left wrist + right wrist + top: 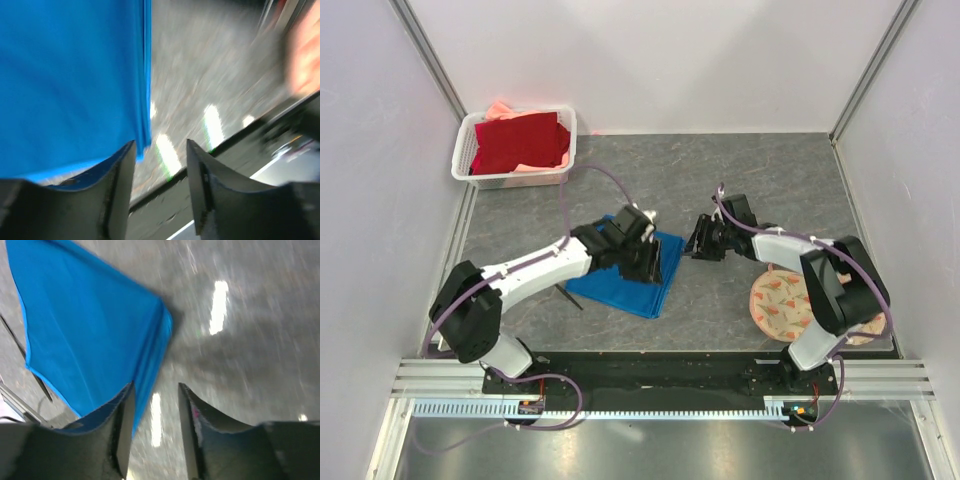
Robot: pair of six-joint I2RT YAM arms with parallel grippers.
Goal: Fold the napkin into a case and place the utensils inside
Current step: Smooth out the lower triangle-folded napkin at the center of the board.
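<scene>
From my remote seat I see the napkin lying flat on the grey, marble-veined table. It is a royal-blue cloth with a faint sheen, folded to a rough rectangle with layered edges along its right side. The left gripper hangs over the napkin's right part, its black fingers parted with nothing between them. In its blurred wrist view the left gripper frames bare table, and the napkin fills the left of the picture, its straight edge running down to the tip of one finger. The right gripper sits just beside the napkin's right edge and apart from it, jaws likewise parted and holding nothing. From its own wrist the right gripper looks down on table streaked with glints of light. There the napkin spreads up and to the left, one soft corner pointing right and a doubled edge dropping beside a finger. Of the utensils, one thin black stick pokes out at the napkin's near left edge, on the table and well apart from both grippers. In the far left corner a white slotted plastic basket holds a dark red cloth over a pink cloth. A round peach mat with a leafy print lies at the near right.
</scene>
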